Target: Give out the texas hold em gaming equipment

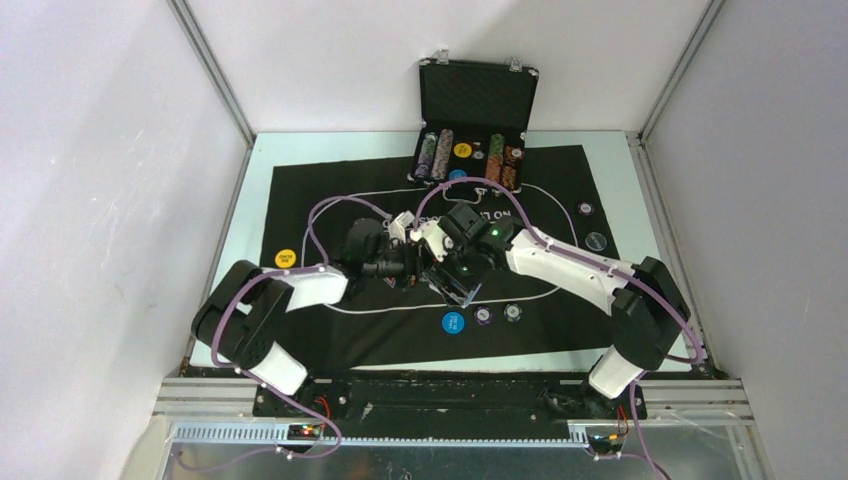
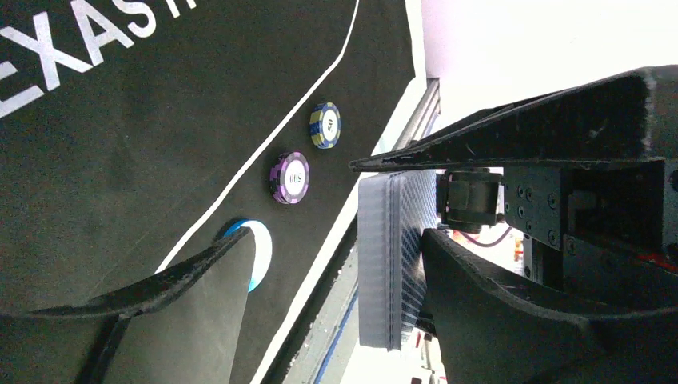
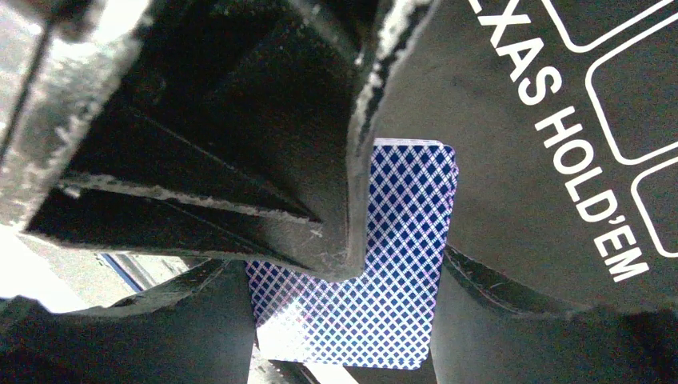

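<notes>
One deck of blue-backed cards [image 3: 384, 280] was clamped in the right gripper [image 1: 456, 284], held up over the middle of the black mat [image 2: 120, 160]. Left gripper [image 1: 404, 264] was spread wide just beside it, nothing gripped. Near the mat's front edge, a blue button [image 2: 257, 252], purple chip [image 2: 290, 178] and blue-and-yellow chip [image 2: 325, 126] were seen lying in a row.

The black felt mat [image 3: 496, 144] carries white lettering, legible as "EXAS HOLD'EM" in the right wrist view and as "EXAS" in the left wrist view, while the numerals on the white centres of the purple chip [image 2: 289, 178] and the blue-and-yellow chip [image 2: 325, 126] are too small to read.
</notes>
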Robot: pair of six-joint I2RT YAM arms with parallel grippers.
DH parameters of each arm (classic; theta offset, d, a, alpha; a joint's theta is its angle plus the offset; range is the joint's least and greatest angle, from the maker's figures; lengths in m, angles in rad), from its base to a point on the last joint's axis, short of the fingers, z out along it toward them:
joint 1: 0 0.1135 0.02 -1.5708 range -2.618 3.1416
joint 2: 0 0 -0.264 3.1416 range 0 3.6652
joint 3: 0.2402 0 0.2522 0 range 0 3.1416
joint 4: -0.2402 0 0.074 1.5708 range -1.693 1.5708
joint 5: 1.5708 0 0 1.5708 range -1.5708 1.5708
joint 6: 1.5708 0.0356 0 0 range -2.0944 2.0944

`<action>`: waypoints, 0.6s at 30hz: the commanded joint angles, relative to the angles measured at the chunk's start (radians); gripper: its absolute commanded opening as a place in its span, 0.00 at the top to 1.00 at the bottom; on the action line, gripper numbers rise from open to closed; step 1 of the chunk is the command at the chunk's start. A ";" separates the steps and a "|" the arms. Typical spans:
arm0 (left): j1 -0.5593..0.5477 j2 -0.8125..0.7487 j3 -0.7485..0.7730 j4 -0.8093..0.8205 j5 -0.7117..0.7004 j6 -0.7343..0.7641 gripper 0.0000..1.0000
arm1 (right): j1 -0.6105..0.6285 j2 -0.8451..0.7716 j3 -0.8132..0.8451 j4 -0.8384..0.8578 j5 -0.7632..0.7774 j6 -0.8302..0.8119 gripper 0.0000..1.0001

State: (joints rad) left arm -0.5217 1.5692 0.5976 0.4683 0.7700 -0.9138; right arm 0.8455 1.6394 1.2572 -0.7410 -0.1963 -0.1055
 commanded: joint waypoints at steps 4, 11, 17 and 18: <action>-0.004 -0.074 0.045 -0.238 -0.078 0.168 0.27 | 0.006 -0.083 0.038 0.005 0.000 -0.022 1.00; -0.002 -0.109 0.036 -0.283 -0.104 0.183 0.37 | 0.006 -0.095 0.038 0.002 0.013 -0.015 1.00; -0.001 -0.160 0.031 -0.306 -0.125 0.188 0.38 | 0.005 -0.099 0.038 -0.003 0.019 -0.010 1.00; -0.001 -0.168 0.032 -0.310 -0.129 0.189 0.38 | 0.006 -0.100 0.038 -0.004 0.019 -0.009 1.00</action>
State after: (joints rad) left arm -0.5255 1.4429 0.6380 0.2630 0.7120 -0.7948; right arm 0.8543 1.6196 1.2572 -0.7479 -0.1947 -0.1135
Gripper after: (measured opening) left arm 0.625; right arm 0.668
